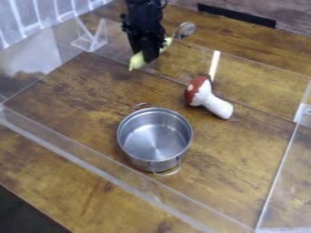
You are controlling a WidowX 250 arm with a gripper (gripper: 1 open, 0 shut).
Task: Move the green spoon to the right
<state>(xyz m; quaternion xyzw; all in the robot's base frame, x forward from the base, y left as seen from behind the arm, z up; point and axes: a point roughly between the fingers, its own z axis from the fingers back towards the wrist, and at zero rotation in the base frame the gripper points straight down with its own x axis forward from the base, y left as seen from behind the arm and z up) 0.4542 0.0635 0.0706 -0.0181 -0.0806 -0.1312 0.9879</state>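
The green spoon [137, 60] lies on the wooden table at the upper middle, its yellow-green handle end poking out lower left of the fingers and its silvery rounded end [186, 30] showing to the upper right. My black gripper [148, 47] points straight down onto the spoon's middle and is shut on it. The part of the spoon under the fingers is hidden.
A round steel pot [155, 137] stands in the middle foreground. A mushroom toy [205, 97] with a red cap and white stem lies to the right. Clear plastic walls [279, 173] fence the table on the near and right sides. A clear stand [87, 36] sits at upper left.
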